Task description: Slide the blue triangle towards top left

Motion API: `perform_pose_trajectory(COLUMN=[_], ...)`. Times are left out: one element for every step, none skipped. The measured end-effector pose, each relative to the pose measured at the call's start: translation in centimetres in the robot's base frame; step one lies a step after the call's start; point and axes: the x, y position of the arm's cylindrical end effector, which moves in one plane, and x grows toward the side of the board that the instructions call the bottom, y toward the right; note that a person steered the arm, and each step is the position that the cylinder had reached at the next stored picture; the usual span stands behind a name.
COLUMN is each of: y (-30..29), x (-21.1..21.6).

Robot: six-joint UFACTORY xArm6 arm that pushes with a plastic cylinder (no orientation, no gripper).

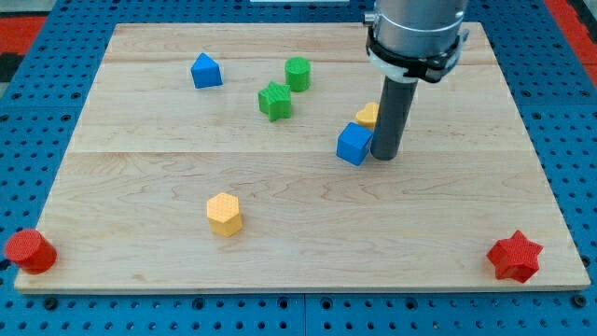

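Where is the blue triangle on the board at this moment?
The blue triangle sits in the view's upper left part of the wooden board, left of the green cylinder and green star, far from my tip.

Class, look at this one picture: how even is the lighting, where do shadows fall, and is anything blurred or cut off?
Camera view: soft, even light on the wooden board, no strong glare; small, faint shadows hug the yellow hexagon and the blue cube beside my tip; blocks look sharp; the arm's upper part is cropped by the view's top.
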Motion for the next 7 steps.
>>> perform_pose_trajectory(y=[-2.3, -7.3, -10.3, -13.6, -18.5, -23.6, -26.3], x=[-3.1, -4.2, -4.8, -6.7, -9.6, -11.7, -13.2])
